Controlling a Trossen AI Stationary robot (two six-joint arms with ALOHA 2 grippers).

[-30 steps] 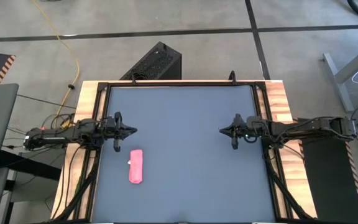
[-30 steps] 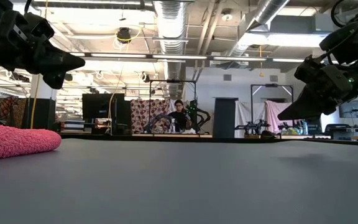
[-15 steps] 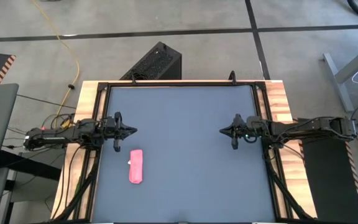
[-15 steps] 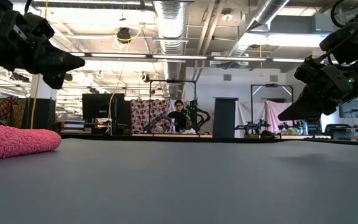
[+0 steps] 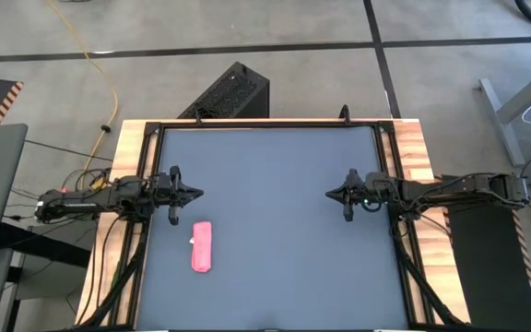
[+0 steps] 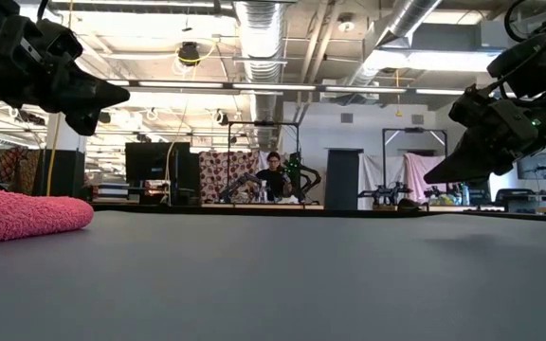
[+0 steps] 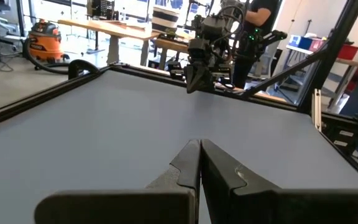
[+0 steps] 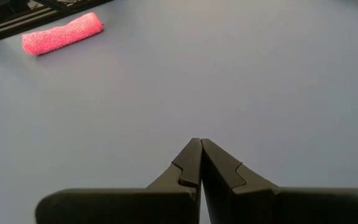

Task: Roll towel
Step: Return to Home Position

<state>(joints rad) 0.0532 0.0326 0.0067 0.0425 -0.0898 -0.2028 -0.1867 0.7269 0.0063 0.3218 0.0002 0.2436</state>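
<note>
The towel (image 5: 202, 246) is a narrow pink-red roll lying on its side on the dark table mat, near the left front; it also shows in the low view (image 6: 22, 212) and the right wrist view (image 8: 63, 33). My left gripper (image 5: 198, 194) hovers shut and empty above the mat, just beyond the roll's far end. My right gripper (image 5: 329, 194) hovers shut and empty at the table's right, far from the towel. Both point toward the table's middle.
The dark mat (image 5: 275, 221) is framed by a black rail with wooden borders (image 5: 413, 148). Beyond the table stands a black box (image 5: 231, 90) on the floor. A person (image 6: 273, 175) sits far back in the room.
</note>
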